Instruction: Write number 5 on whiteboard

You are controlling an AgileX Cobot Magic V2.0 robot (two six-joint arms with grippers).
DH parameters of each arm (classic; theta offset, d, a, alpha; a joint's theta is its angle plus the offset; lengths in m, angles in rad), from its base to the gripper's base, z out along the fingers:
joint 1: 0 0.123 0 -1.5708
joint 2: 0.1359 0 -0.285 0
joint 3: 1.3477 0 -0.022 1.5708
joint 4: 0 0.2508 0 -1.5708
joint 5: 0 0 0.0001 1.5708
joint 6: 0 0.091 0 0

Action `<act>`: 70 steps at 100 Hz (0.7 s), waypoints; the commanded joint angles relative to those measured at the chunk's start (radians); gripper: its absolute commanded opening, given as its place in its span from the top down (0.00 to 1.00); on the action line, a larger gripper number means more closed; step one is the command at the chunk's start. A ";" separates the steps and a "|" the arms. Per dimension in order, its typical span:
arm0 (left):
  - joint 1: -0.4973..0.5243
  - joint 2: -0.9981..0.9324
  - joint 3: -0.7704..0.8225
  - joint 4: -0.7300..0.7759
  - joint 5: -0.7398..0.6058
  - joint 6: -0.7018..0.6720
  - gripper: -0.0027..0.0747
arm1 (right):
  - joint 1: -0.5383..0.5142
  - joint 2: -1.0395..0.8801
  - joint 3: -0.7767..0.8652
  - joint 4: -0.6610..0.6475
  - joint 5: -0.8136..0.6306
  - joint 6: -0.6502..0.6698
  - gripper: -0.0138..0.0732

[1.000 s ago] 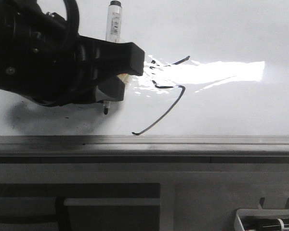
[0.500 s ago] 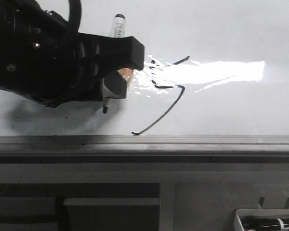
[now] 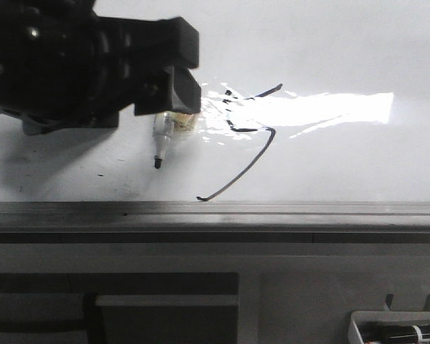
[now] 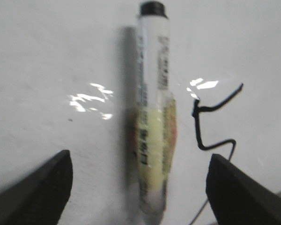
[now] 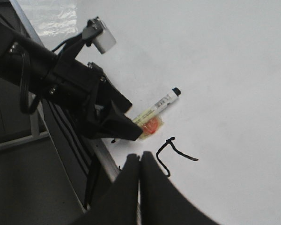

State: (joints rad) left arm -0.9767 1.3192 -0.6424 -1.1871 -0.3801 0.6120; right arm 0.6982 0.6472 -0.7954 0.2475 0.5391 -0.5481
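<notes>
Left wrist view shows the left gripper (image 4: pixel 139 187) with its fingers spread wide apart, and the marker (image 4: pixel 153 117) is seen lying flat on the whiteboard (image 4: pixel 47 56) between them, touched by neither. A second ago the marker was held upright in that gripper; it has since been let go and laid down, and in the front view the left gripper (image 3: pixel 173 75) has been raised above it, so that only the tip end of the marker (image 3: pixel 160 147) shows below the fingers.

Just beside the marker, on the side away from the left arm, the number 5 (image 3: pixel 240 147) is drawn in thin black strokes: a short top dash, a small upright and a long slanted tail ending near the board's grey frame (image 3: pixel 272 209). Its strokes are unchanged across the last second.

The right gripper (image 5: pixel 140 187) is seen with its fingers pressed together, empty, held apart from the marker (image 5: pixel 157 108) and the digit (image 5: pixel 171 152).

The writing is judged finished, with the marker released; only withdrawal of the arm appears to be left.
</notes>
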 commanded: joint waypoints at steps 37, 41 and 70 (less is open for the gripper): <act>-0.068 -0.470 0.045 -0.004 0.020 0.253 0.48 | -0.124 -0.261 0.206 -0.016 -0.170 0.000 0.90; -0.068 -0.519 0.072 -0.004 0.036 0.264 0.56 | -0.135 -0.300 0.238 -0.013 -0.180 0.000 0.90; -0.068 -0.784 0.271 -0.006 0.057 0.262 0.99 | -0.145 -0.471 0.343 -0.008 -0.142 0.000 0.90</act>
State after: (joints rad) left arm -1.0375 0.5858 -0.3885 -1.2083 -0.3111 0.8709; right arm 0.5591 0.1868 -0.4407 0.2349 0.4601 -0.5481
